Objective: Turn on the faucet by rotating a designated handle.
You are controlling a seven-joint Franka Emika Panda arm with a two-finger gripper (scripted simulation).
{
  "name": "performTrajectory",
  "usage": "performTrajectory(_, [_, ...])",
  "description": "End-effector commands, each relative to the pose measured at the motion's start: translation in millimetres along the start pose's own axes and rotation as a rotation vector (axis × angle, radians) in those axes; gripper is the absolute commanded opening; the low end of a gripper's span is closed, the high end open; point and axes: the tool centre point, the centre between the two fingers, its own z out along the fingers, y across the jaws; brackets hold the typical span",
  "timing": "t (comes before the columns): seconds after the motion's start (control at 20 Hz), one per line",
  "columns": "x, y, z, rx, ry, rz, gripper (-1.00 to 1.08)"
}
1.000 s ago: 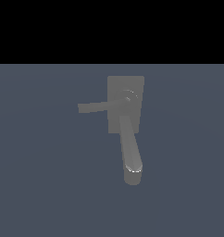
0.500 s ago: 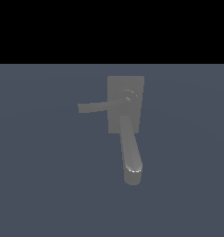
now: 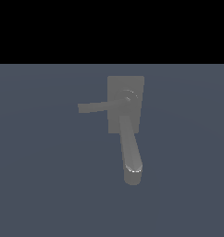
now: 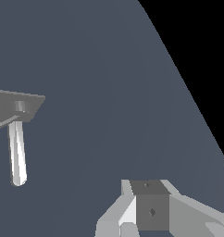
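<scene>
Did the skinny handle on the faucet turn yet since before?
No. The handle points toward the exterior view's left from the hub, crossing the base plate edge at the same place as before. The spout matches too.

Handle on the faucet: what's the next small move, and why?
Probably bring the gripper across toward the handle. It isn't in the exterior view at all, and the wrist view shows it well apart from the faucet, touching nothing. The handle juts from the hub toward the exterior view's left, its free end unobstructed. Whether the jaws are open can't be told.
</scene>
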Motion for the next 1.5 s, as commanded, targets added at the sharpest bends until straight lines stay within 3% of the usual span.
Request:
performTrajectory(0.0, [7,3,-12,-0.103,0.049,0.005,-1.00])
performTrajectory(0.4, [29,-2,-56,-0.418,0.211,-0.005,-1.00])
performTrajectory(0.75, [49,-25,-95,-0.679,0.360,-0.051,-1.00])
performTrajectory(1.1, [69,-68,-127,-0.920,0.512,-0.140,-1.00])
performTrajectory(1.45, [86,-130,-144,-1.134,0.664,-0.276,-1.00])
